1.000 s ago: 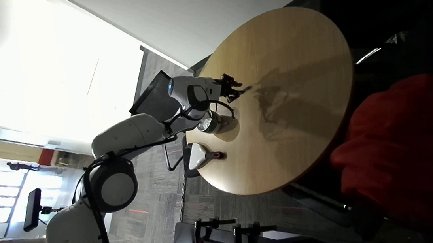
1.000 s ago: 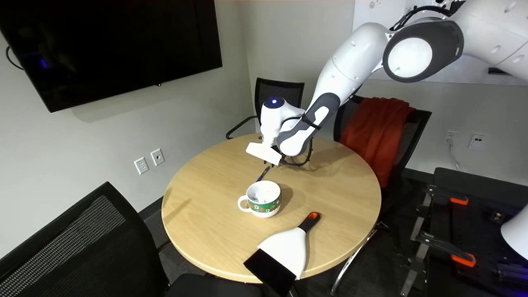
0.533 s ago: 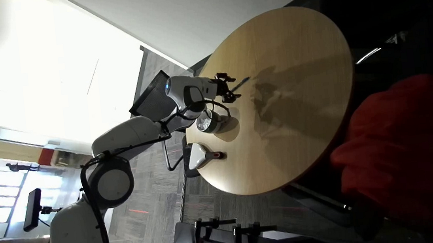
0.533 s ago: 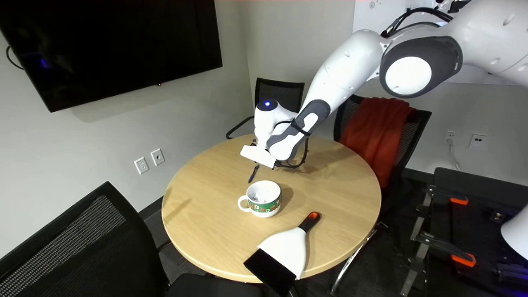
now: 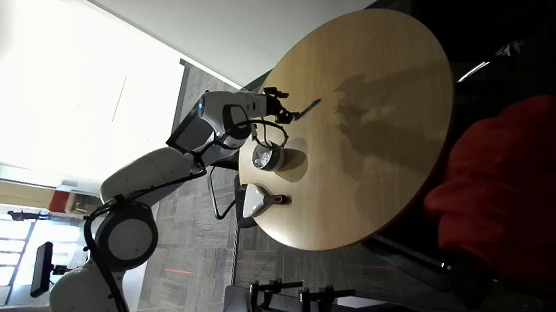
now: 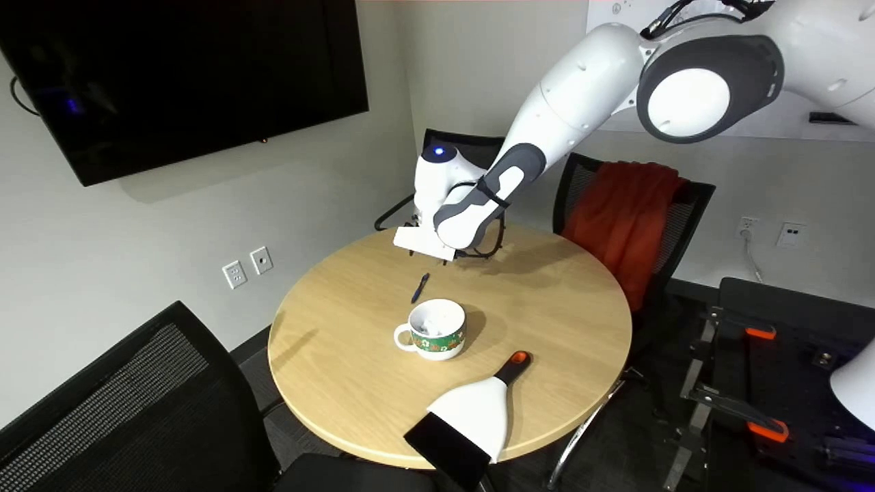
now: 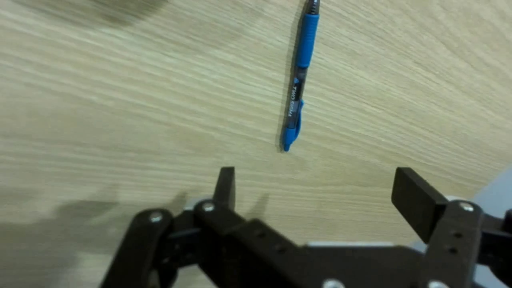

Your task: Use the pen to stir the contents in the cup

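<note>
Pincer [image 7: 315,184] released: in wrist view its two dk fingers [image 7: 416,200] stand wide apart, lower ctr & lower R of frame. Retractable pen [image 7: 300,76], blue grip & clip, lies flat on the table [image 7: 140,120], upper ctr of frame, nearly vertical w/ slight lean; writing end at top edge, clip end down, up-frame of the gap btwn fingers & apart from them. Lt. print along barrel.

In an exterior view white mug [image 6: 437,345] w/ green floral band stands upright on table, approx. ctr of frame, handle to frame L; pale contents [image 6: 431,326] inside, too small to ID. Pen lies near, just above mug in frame. Scraper-like tool [image 6: 475,406], wht blade & blk/orange handle, lies lower ctr, at table's rim. Arm [image 6: 567,102] enters from upper R; pincer there mostly hidden behind wht plate [image 6: 424,242]. TV [image 6: 184,75] fills upper L. Red cloth [image 6: 622,225] hangs over mesh chair [image 6: 680,229], R of ctr.

In an exterior view pincer [image 5: 291,106] shows near ctr, pen just R of it, mug just below pincer.
</note>
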You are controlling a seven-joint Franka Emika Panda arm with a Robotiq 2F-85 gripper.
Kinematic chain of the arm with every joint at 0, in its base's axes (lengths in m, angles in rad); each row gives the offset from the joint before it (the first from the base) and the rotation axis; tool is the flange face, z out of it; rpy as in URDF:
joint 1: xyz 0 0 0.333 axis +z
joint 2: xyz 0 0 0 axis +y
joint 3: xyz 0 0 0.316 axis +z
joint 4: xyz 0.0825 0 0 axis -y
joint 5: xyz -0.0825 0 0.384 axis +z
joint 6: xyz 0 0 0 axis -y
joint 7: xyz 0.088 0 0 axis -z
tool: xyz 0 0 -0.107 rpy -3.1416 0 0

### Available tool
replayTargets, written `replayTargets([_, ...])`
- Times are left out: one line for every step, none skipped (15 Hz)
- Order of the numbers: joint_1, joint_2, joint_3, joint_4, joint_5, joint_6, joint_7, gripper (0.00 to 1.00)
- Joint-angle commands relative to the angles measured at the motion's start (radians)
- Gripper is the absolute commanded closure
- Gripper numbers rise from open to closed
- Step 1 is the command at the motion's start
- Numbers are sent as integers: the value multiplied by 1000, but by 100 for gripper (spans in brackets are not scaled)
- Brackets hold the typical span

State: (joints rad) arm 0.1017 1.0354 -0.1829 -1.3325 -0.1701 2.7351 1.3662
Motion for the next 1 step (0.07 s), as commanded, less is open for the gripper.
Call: replayTargets([16,-132,0,-140,29,-3,-130,0])
